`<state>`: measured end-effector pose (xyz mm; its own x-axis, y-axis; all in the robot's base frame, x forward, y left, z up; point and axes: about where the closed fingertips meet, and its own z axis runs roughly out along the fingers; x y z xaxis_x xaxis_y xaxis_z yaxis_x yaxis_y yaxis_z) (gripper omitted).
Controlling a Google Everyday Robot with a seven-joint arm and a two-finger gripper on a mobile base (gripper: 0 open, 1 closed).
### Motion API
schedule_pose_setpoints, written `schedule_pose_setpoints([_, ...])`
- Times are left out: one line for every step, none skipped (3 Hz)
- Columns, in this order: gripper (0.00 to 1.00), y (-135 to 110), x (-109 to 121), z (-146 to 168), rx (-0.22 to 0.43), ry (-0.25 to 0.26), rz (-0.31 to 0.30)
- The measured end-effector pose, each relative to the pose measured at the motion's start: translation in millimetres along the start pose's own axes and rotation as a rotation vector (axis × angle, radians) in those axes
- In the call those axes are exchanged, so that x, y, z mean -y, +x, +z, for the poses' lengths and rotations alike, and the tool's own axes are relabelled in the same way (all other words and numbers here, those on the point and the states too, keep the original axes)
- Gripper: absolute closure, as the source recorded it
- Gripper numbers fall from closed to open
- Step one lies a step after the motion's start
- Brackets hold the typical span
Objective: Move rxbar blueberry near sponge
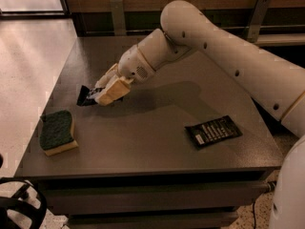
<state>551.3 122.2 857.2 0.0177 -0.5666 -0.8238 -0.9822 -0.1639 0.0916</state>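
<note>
The gripper (101,93) is seen low over the left side of the table (157,151), with the rxbar blueberry (85,97) at its tip. Only bare table top is seen between the bar and the sponge (56,130), so that way is left open. The back right part is crossed by the big white arm (214,46). A black wrapper (213,131) is laid flat on the right, well apart from the sponge.
</note>
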Motion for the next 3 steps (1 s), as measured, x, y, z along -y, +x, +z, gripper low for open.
schedule_pose_setpoints([0.12,-0.6,-0.6,2.2,0.000,-0.004,-0.001])
schedule_pose_setpoints([0.00,-1.1,-1.1,4.2,-0.001,-0.008,-0.002])
schedule_pose_setpoints([0.00,-1.2,-1.1,4.3,-0.001,-0.008,-0.002])
